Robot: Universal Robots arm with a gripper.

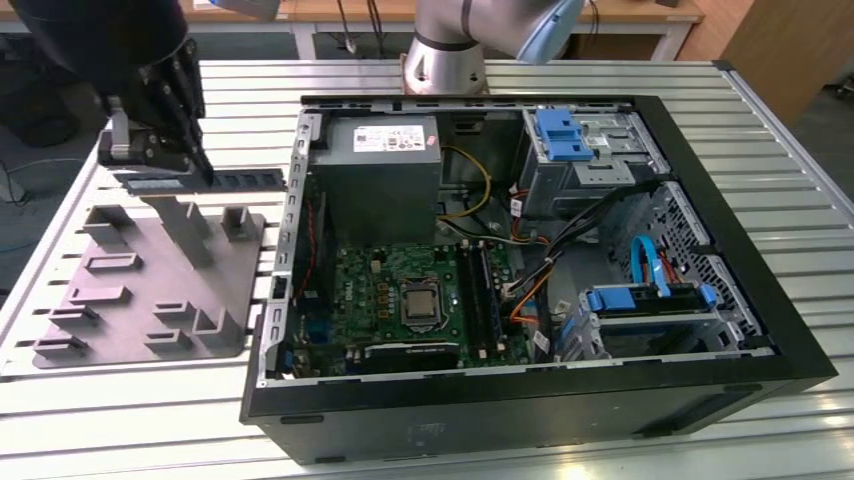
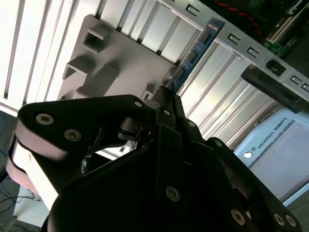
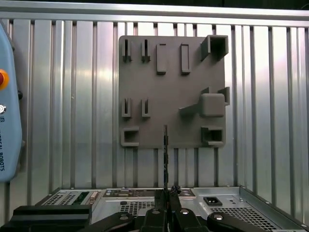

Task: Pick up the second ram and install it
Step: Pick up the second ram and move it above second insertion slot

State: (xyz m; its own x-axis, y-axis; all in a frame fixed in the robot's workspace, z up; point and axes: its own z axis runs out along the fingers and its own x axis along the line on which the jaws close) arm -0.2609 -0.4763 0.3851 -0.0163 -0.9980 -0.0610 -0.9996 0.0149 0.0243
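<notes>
The second ram [image 1: 240, 180] is a long, narrow blue-green stick held level in the air above the far end of the grey moulded fixture [image 1: 134, 290], on the exterior view's left. My gripper [image 1: 200, 172] is shut on the middle of it. In the second wrist view the ram [image 2: 195, 50] sticks out from the gripper [image 2: 166, 96] past the fixture [image 2: 120, 63], toward the case's edge. In the first wrist view the ram [image 3: 165, 154] shows edge-on as a thin line above the gripper [image 3: 166, 193], in front of the fixture [image 3: 169, 96].
An open black computer case [image 1: 747, 300] lies on the slatted metal table [image 1: 787, 180], with the green motherboard [image 1: 387, 290], a grey power supply [image 1: 380, 145], blue drive brackets [image 1: 561, 135] and cables inside. The arm's base [image 1: 447, 60] stands behind the case. A teach pendant [image 3: 7, 121] lies beside the fixture.
</notes>
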